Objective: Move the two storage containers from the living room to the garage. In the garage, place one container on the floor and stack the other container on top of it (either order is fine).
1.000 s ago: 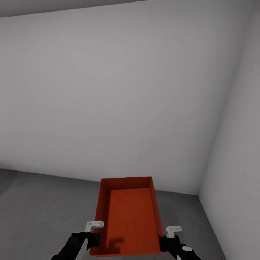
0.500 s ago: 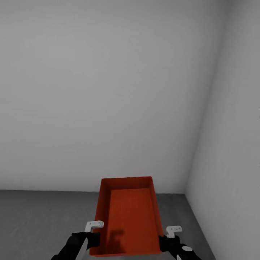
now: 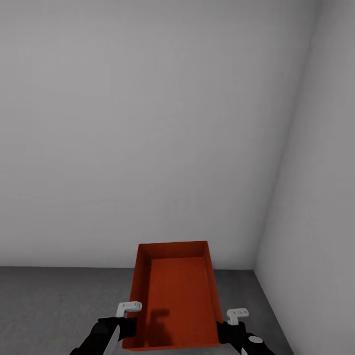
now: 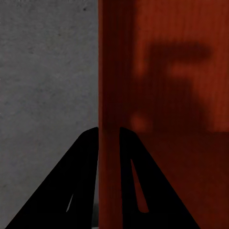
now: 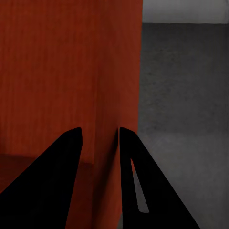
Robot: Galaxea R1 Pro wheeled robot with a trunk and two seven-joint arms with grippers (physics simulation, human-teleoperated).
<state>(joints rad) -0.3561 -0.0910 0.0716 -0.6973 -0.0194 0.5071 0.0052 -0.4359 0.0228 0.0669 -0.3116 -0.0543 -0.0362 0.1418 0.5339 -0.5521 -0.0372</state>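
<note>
Container (image 3: pixel 175 296), rust-red and open-topped, hangs between the two grippers at 6 o'clock in the head view, above the grey floor (image 3: pixel 49 305), with its long axis pointing toward 12 o'clock and the white wall (image 3: pixel 148 123). Left gripper (image 4: pixel 109 143) is clamped on the left side wall near the close end, one finger inside and one outside. Right gripper (image 5: pixel 100 143) pinches the right side wall the same way, at 4 o'clock from the box's centre. A room corner (image 3: pixel 256 266) stands at 1 o'clock beyond the box.
</note>
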